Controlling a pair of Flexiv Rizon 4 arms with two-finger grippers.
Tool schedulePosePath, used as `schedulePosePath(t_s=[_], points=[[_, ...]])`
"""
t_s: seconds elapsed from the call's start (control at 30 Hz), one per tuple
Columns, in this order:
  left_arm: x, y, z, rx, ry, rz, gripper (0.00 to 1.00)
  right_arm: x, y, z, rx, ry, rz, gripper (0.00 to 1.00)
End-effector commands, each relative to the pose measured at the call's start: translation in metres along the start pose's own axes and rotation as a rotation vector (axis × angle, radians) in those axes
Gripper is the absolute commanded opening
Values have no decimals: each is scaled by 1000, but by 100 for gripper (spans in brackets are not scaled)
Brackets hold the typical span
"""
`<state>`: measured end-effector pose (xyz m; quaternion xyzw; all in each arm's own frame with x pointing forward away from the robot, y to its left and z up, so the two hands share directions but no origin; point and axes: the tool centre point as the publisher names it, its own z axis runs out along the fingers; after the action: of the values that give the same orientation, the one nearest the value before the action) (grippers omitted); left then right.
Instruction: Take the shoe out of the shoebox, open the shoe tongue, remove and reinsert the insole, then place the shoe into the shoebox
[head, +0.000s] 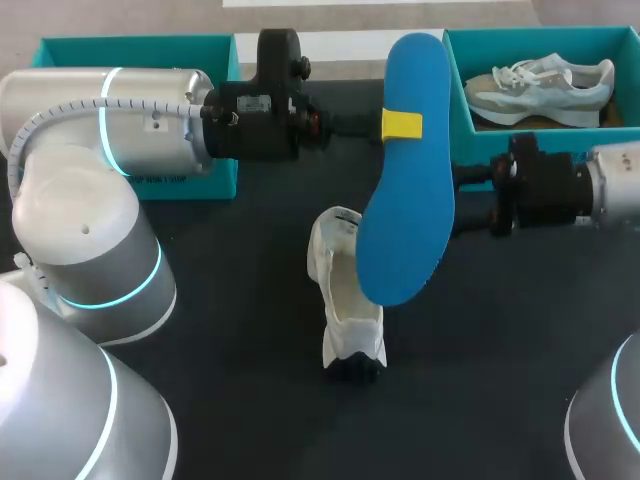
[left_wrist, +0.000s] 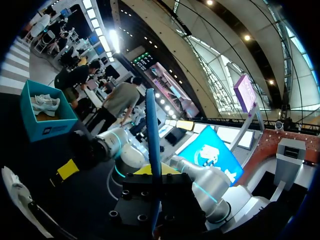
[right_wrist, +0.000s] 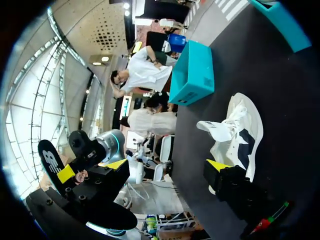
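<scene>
- Head view: the left arm (head: 100, 130) comes in across the top of the dark worktop (head: 250, 400). Its left pincer (head: 402, 125) is clamped on the blue insole (head: 405, 200), with one yellow tip pressed on the insole's upper face.
- The insole is held in the air, running lengthwise from beside the teal shoebox (head: 458, 105) down over the edge of the white shoe (head: 345, 300).
- The white shoe lies on the worktop near its middle, opening upward. A grey-and-white sneaker (head: 545, 85) sits inside the shoebox, and a second teal box (head: 130, 47) stands at the far left.
- The right arm (head: 600, 185) reaches in beside the shoebox; its fingertips are hidden behind the insole.
- Left wrist view: the insole shows edge-on as a thin blue strip rising from between the left pincer's closed jaws. The shoebox with its sneaker is ahead and off to one side, well apart from it.
- Right wrist view: the right pincer (right_wrist: 166, 167) stands wide apart with nothing between its fingers (right_wrist: 217, 166). The white shoe lies on the worktop just beyond one finger, and the second teal box is farther off.
</scene>
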<state>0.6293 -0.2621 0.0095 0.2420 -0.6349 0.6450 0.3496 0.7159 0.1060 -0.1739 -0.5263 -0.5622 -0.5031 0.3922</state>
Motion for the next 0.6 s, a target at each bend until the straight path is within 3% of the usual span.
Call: schedulePosePath(t_s=[0.03, 0.47, 0.6], points=[[0, 1, 0, 3, 1, 0, 0, 7, -2, 2, -10, -10, -2, 100], [-2, 3, -3, 13, 7, 11, 0, 7, -2, 2, -10, -10, -2, 100], [-12, 14, -13, -7, 28, 257, 0, 7, -2, 2, -10, -10, -2, 100]])
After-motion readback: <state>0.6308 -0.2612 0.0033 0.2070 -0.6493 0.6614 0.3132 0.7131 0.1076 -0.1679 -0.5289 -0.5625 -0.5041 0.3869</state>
